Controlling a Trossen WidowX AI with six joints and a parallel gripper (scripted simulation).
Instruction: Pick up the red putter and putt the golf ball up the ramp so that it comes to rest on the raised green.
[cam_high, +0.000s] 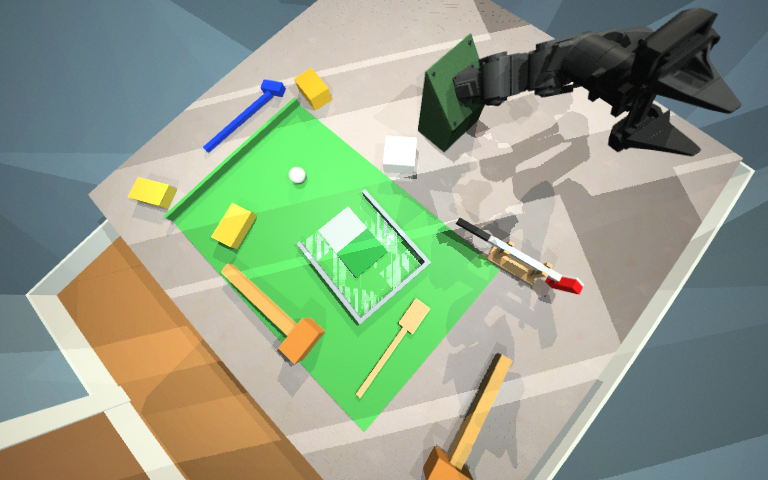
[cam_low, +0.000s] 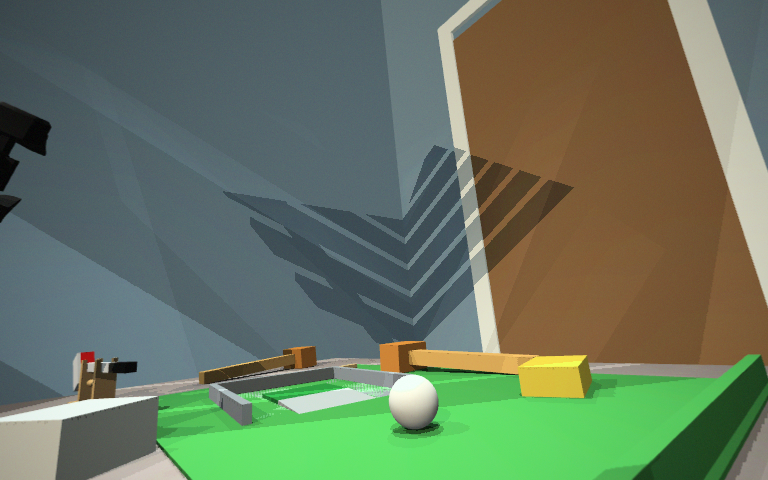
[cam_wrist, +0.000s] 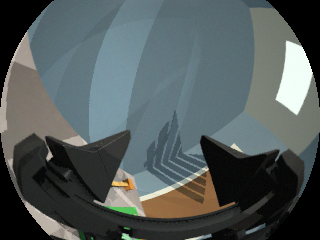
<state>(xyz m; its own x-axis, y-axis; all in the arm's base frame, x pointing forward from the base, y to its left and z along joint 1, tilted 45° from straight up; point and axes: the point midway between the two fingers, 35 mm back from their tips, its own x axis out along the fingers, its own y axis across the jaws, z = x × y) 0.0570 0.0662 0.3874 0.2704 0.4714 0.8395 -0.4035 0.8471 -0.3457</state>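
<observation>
Fingers of the black parallel-jaw gripper are standing wide apart on nothing, pointing out over the table. In the top view, the red-headed putter with white shaft and black grip is lying on a small wooden stand, below the arm, its long axis slanting from upper left to lower right; the white golf ball is sitting well to its left on the green mat.

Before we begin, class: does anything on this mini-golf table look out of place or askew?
Yes. Two orange mallets, a tan paddle and a yellow block lie scattered at odd angles, three of them on the green mat. The red putter rests neatly on its stand; the golf ball sits untouched.
</observation>
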